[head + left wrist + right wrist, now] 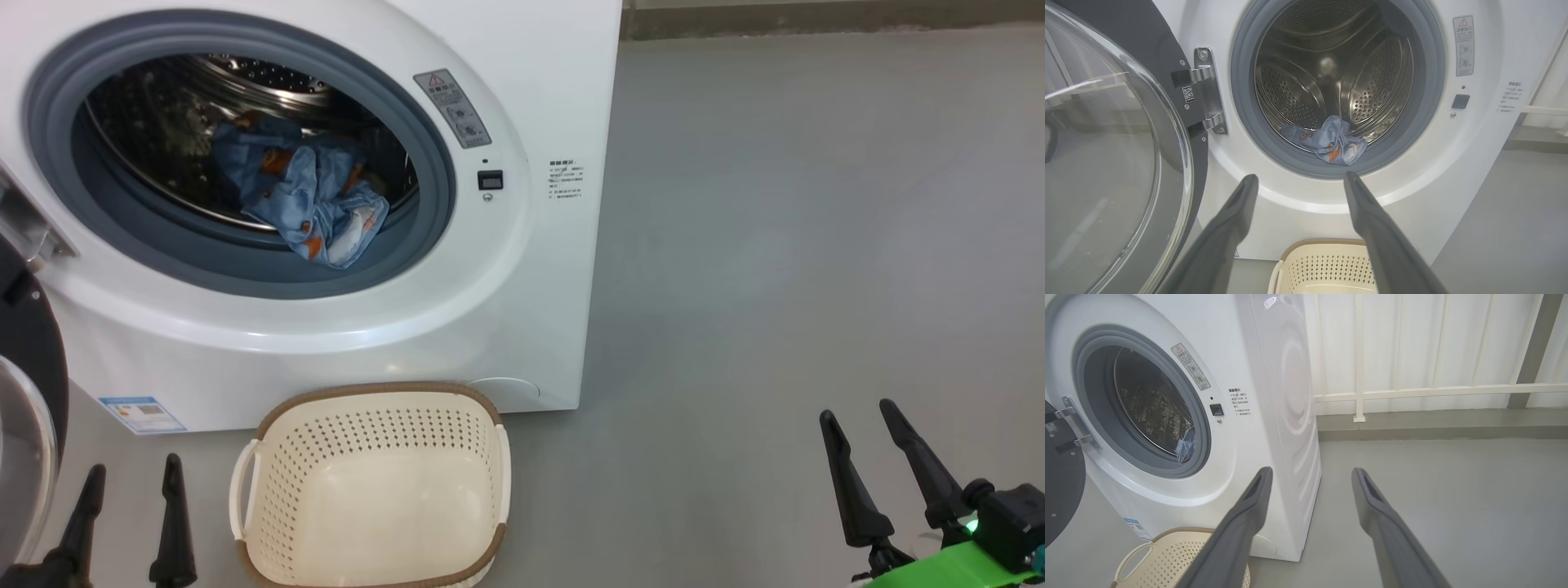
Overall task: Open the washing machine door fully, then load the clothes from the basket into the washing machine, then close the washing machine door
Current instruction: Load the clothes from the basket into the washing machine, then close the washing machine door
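The white washing machine (531, 269) stands with its round door (1118, 163) swung wide to the left on its hinge. Light blue clothes (306, 192) with orange prints lie at the front of the steel drum, partly over the grey seal (1241, 106). The cream basket (371, 490) sits on the floor before the machine and holds nothing. My left gripper (131, 478) is open at the lower left, between door and basket. My right gripper (857, 420) is open at the lower right, well clear of the machine. Both hold nothing.
Grey floor (816, 245) stretches to the right of the machine. A pale wall with a white rail (1433, 392) runs behind it. The open door's black rim (33, 343) stands close to my left arm.
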Available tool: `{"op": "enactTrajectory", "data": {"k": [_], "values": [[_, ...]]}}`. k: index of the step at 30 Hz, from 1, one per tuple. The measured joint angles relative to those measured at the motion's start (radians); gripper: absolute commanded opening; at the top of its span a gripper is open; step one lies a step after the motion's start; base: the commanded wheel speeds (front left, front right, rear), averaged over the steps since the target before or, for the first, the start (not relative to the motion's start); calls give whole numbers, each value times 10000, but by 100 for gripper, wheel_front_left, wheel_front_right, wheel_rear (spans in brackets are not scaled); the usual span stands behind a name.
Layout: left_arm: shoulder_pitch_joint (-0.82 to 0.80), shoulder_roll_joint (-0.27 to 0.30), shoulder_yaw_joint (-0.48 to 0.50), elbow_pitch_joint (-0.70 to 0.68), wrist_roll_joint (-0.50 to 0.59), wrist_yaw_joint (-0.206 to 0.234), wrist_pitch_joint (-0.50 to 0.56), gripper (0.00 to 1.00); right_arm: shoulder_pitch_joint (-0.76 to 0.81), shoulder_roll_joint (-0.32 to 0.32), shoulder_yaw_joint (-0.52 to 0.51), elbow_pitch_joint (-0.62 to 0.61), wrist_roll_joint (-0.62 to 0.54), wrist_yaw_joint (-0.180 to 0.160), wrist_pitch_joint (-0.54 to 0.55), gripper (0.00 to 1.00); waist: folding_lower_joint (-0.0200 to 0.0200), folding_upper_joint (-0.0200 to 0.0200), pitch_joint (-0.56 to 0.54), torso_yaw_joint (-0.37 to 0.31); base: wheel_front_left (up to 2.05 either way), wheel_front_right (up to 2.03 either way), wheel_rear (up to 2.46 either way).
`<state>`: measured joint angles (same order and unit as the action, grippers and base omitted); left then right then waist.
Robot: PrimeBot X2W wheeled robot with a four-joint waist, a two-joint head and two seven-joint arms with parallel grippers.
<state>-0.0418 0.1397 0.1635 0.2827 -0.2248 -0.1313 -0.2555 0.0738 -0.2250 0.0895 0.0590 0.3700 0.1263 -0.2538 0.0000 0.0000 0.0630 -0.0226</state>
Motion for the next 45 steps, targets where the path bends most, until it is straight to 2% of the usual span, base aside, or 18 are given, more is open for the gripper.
{"op": "enactTrajectory", "data": {"k": [36,45], "values": [[456,-84,35,-405,236,0,0,100,208,-12,-54,-10,2,0,2,100,1,0,-266,-26,0,0,0],[460,-84,33,-403,236,0,0,100,208,-15,-52,-33,2,0,0,100,1,0,-263,-4,-73,73,0]]}}
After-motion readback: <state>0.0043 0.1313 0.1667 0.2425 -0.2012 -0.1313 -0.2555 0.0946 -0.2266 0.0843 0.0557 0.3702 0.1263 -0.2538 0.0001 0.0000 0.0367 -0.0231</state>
